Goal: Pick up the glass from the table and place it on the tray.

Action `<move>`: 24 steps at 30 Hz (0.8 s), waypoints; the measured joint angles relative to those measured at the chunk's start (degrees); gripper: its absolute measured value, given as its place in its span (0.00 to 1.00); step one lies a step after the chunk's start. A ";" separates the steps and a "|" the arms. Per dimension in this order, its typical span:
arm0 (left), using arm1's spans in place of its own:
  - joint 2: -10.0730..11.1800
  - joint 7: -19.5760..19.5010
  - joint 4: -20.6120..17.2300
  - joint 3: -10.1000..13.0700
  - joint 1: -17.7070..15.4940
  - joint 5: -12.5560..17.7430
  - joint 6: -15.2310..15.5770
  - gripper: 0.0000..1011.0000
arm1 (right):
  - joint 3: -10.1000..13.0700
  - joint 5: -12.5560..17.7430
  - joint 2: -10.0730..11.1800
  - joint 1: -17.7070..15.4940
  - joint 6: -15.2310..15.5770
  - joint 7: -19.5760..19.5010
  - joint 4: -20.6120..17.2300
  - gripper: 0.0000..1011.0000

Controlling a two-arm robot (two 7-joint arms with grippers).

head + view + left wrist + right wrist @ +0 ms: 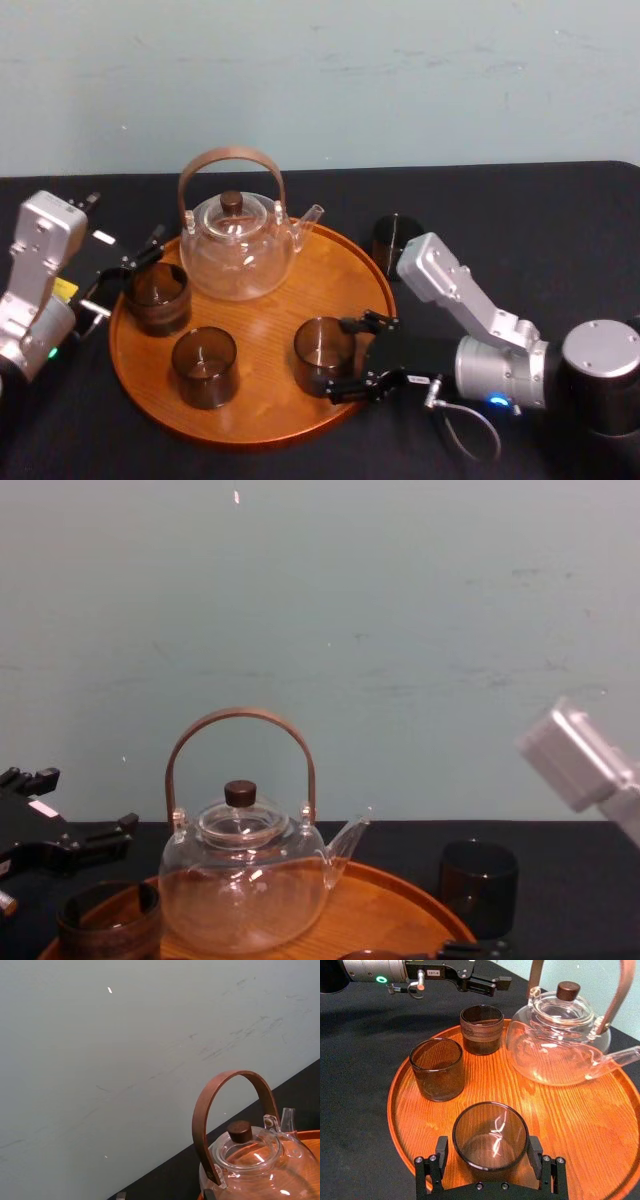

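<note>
Black cloth covers the counter (560,220), with a pale blue-green wall (400,80) behind it. At the centre of the head view lies the round wooden tray (270,320), and a clear glass teapot (238,250) with a bent wooden handle and a dark knob on its lid stands upright on the tray's far side.

The smoky glass (322,352) stands upright on the wood at the tray's lower right, inside the rim. The right gripper (345,358) reaches in from the lower right of the frame. Its black jaws stand one on each side of that glass and are released, clear of its wall in the right wrist view.

A second tumbler (205,365) stands at the tray's lower left, well apart from the first. A banded tumbler (157,297) stands at the tray's left edge, beside the teapot. A dark tumbler (397,240) stands on the cloth just outside the tray's upper right rim.

The left gripper (125,270) sits at the left of the frame, just beside the banded tumbler, with its jaws spread and holding nothing
</note>
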 joint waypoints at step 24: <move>0.00 0.00 0.00 0.00 0.00 0.00 0.00 0.99 | 9.05 6.05 9.69 -9.55 -2.21 -2.69 -8.26 0.99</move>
